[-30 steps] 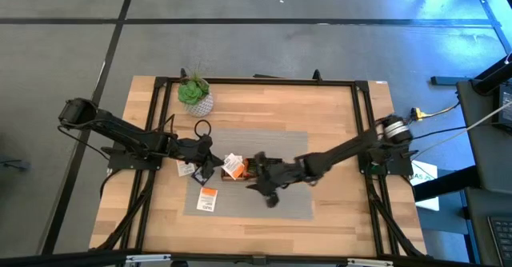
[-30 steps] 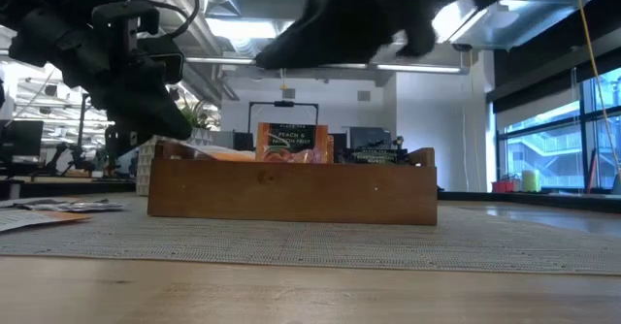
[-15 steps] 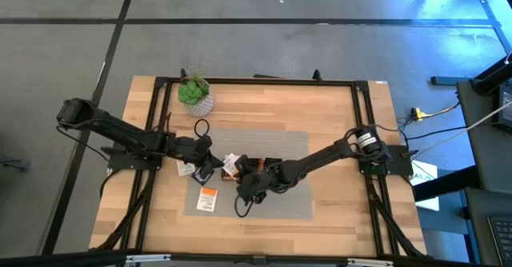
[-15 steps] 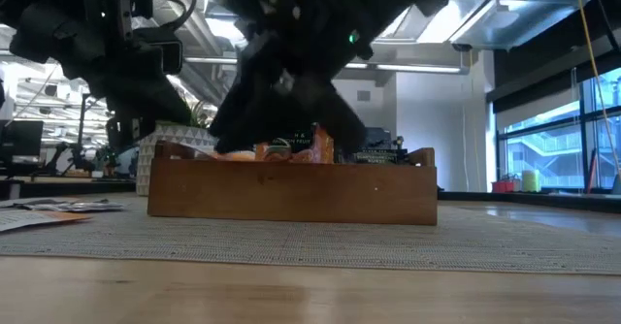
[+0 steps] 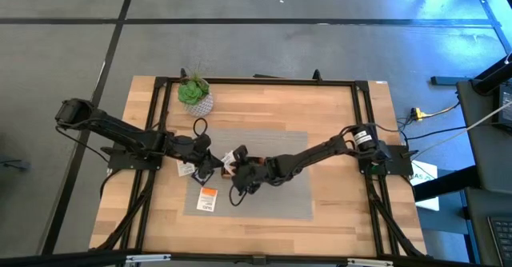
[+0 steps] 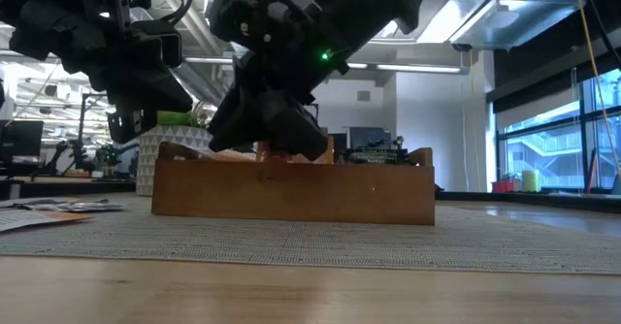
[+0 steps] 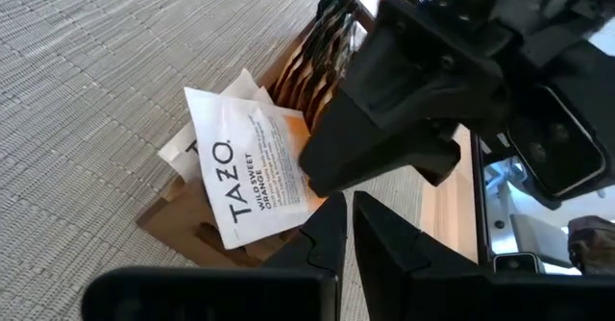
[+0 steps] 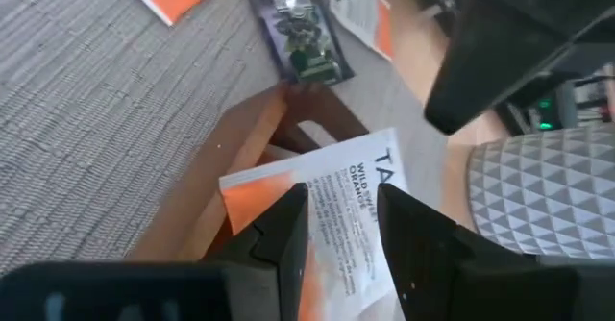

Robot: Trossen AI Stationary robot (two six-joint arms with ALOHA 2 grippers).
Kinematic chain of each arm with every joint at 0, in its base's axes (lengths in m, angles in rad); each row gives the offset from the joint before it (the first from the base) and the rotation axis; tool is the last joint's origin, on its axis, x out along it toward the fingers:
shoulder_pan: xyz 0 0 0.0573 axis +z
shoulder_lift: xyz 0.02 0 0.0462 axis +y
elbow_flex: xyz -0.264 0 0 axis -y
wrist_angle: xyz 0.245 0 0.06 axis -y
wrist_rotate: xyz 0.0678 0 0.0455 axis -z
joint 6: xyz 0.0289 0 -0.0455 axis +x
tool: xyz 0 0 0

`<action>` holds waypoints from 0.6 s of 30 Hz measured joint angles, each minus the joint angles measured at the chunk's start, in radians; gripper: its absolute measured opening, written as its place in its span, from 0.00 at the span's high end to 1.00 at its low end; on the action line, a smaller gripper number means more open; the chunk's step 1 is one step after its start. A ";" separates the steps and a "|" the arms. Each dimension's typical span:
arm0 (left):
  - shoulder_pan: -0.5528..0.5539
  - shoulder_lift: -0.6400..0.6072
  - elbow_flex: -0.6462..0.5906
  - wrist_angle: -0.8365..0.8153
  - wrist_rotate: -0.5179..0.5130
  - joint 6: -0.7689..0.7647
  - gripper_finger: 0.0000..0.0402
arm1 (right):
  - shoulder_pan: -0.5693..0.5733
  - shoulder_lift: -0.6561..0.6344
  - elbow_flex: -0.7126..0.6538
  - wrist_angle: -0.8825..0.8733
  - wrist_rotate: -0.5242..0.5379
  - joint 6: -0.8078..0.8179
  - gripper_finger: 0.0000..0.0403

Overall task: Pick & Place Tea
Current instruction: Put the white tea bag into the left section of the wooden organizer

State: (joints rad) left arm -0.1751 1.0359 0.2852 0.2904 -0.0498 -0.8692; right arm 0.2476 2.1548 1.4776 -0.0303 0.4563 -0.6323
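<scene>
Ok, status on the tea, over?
Right claw open over the white-and-orange sachet, which leans in the tray end compartment. Left claw close at same end, crowding it. Dark sachet loose on mat.

High view straight down on worktop; low view level across it; both wrist views close on tray.

Tea sachet in tray's end compartment
</scene>
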 joint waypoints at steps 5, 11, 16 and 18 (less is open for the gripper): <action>0.000 0.000 0.000 0.000 0.000 0.000 0.95 | -0.009 -0.007 0.000 -0.018 0.014 -0.007 0.68; 0.000 0.000 0.000 -0.001 0.001 0.008 0.95 | 0.022 -0.018 0.001 -0.020 0.024 -0.051 0.68; 0.000 0.000 0.000 -0.001 0.000 0.010 0.95 | 0.031 -0.013 0.001 -0.022 0.013 -0.051 0.68; 0.000 0.000 0.000 -0.001 0.000 0.010 0.95 | 0.022 -0.008 0.000 -0.027 0.013 -0.051 0.68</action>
State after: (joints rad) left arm -0.1749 1.0359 0.2852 0.2895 -0.0498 -0.8589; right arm 0.2698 2.1464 1.4780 -0.0576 0.4696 -0.6838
